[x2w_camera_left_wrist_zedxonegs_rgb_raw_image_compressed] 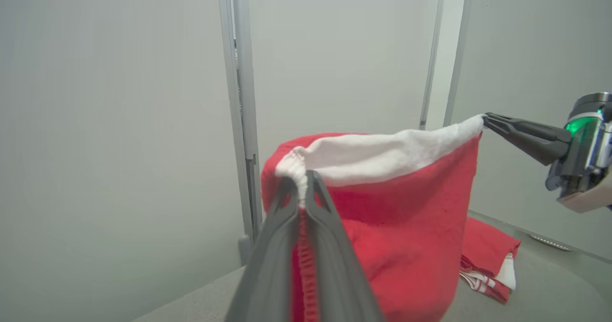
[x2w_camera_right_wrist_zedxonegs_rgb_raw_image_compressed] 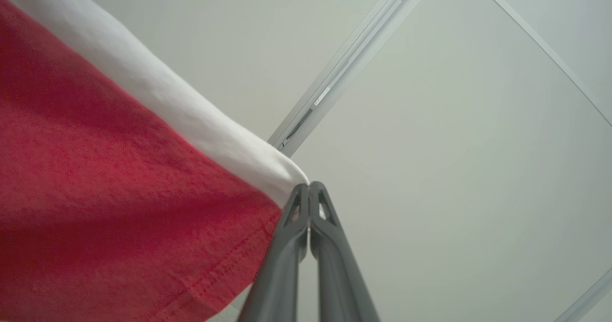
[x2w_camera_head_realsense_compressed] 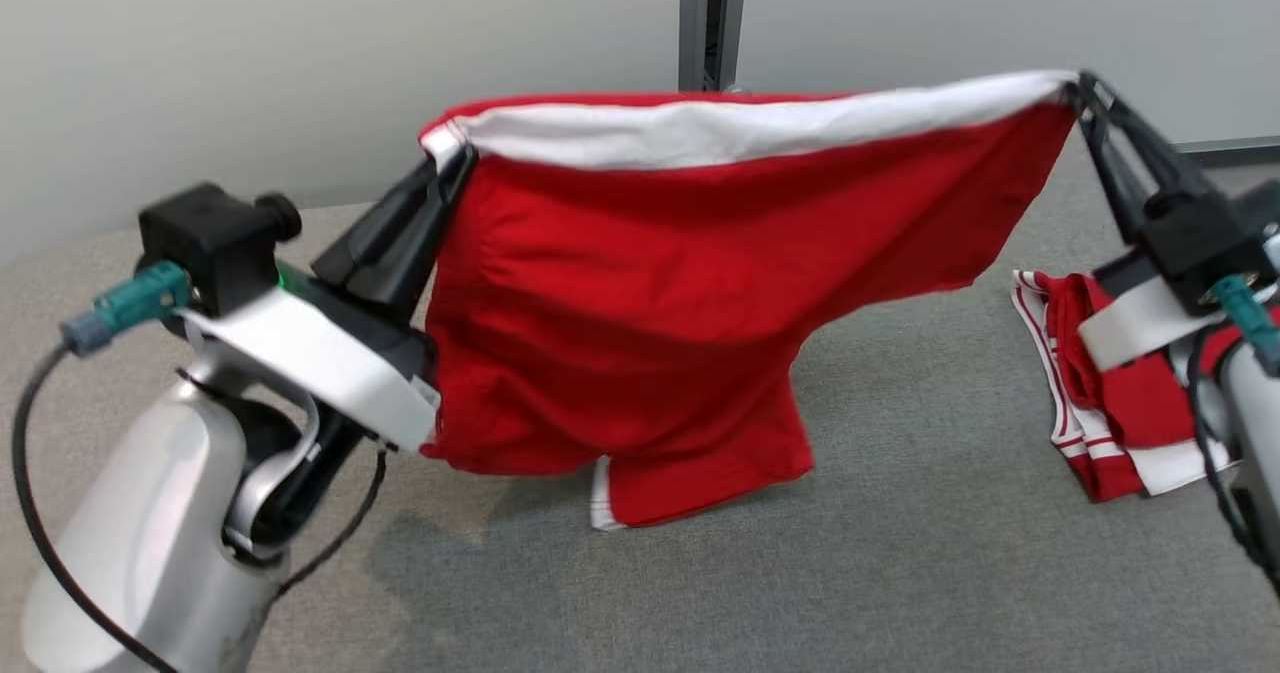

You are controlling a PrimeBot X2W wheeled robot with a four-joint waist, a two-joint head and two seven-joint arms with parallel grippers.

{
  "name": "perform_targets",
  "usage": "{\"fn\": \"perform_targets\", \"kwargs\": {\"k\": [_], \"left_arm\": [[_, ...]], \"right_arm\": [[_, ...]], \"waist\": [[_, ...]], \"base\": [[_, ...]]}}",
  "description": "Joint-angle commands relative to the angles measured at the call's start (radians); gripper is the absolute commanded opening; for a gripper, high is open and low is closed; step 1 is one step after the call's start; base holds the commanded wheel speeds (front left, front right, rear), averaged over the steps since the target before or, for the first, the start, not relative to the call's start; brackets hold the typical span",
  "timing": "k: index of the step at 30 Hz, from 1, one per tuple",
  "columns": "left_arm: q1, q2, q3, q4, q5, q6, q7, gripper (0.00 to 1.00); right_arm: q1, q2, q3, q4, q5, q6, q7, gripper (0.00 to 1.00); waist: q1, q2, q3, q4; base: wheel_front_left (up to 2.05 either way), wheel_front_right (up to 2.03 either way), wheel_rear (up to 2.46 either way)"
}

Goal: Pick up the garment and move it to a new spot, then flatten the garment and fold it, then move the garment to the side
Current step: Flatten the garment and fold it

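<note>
1. Nearest, the grey tabletop [x2w_camera_head_realsense_compressed: 900,573] lay bare in front. The lower leg hem of the garment [x2w_camera_head_realsense_compressed: 640,293], red shorts, hung down to it; whether the hem touched the surface could not be told.
2. At the near left, the left fingers [x2w_camera_head_realsense_compressed: 430,193] were pinched fully together on the left end of the white side stripe, with the gathered elastic showing between the tips in the left wrist view [x2w_camera_left_wrist_zedxonegs_rgb_raw_image_compressed: 300,178].
3. Farther back and to the right, the right fingers [x2w_camera_head_realsense_compressed: 1095,118] were likewise closed tight on the stripe's other end [x2w_camera_right_wrist_zedxonegs_rgb_raw_image_compressed: 310,185].
4. The relation that mattered: the garment hung straight below both pairs of fingers, its side stripe stretched taut left to right and a little higher on the right. The left arm was nearer; both carried it, so laying it flat would likely need them lowered together.
5. On the right of the tabletop lay a second folded red-and-white garment [x2w_camera_head_realsense_compressed: 1090,433], well apart from the hanging one.
6. Farthest stood the pale wall with a grey post [x2w_camera_head_realsense_compressed: 712,13].
7. No brand, label or writing could be read anywhere.
</note>
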State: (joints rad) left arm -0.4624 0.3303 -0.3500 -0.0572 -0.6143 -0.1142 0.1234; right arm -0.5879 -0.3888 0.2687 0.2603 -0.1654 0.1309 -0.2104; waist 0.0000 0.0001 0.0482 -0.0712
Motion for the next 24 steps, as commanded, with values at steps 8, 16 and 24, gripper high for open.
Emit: {"fn": "perform_targets", "kwargs": {"k": [8,16,24], "left_arm": [[-0.08,0.024,0.047,-0.053,-0.051,0.018,0.061,0.0],[-0.131,0.059,0.063,-0.084,-0.056,0.018,0.089,0.0],[-0.438,0.159,0.012,-0.016,-0.049,-0.016,0.153,0.0]], "right_arm": [[-0.06,-0.08,0.002,-0.175,0.082,0.0,0.1,0.0],[-0.091,-0.087,-0.02,-0.257,0.123,0.0,0.173,0.0],[-0.443,-0.131,0.119,-0.203,0.172,0.0,0.282,0.0]], "waist": [[0.0,-0.0001,-0.005,-0.01],[0.0,-0.0001,0.078,-0.009],[0.0,-0.0001,0.304,-0.031]], "base": [[0.0,0.0,0.0],[0.0,0.0,0.0],[0.0,0.0,0.0]]}}
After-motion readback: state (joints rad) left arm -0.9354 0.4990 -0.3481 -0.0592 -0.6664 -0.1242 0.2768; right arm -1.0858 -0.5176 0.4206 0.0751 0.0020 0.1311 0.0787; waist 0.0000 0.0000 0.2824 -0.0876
